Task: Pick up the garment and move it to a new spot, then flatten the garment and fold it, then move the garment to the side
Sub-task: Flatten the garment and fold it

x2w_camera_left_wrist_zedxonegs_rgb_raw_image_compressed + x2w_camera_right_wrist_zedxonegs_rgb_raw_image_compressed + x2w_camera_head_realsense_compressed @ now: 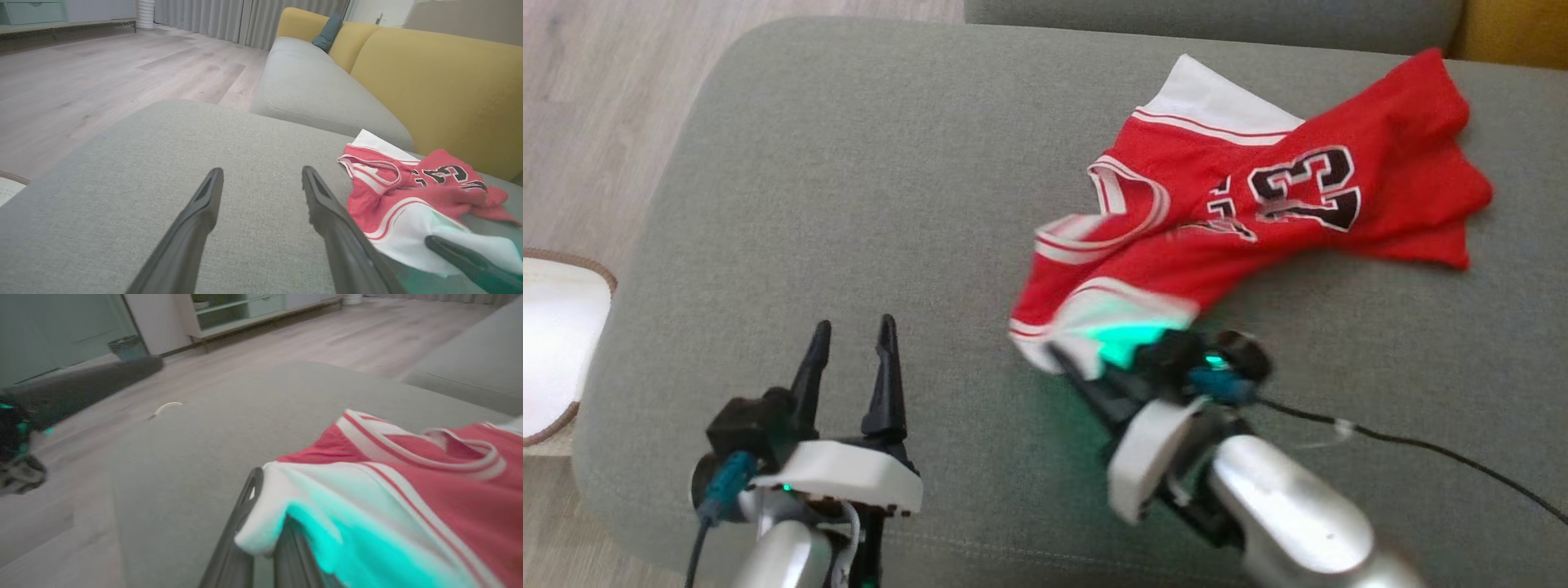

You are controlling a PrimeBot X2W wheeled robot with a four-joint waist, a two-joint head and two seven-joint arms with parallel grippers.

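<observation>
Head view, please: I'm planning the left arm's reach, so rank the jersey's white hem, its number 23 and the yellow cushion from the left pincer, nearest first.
1. Jersey's white hem, just right of the left pincer.
2. Number 23, farther right, up the view.
3. Yellow cushion, top right corner.

The jersey [1225, 155] is red with white striped trim and a black 23 edged white. The sofa seat [849, 204] under it is grey-green, the backrest [441, 90] yellow.
</observation>
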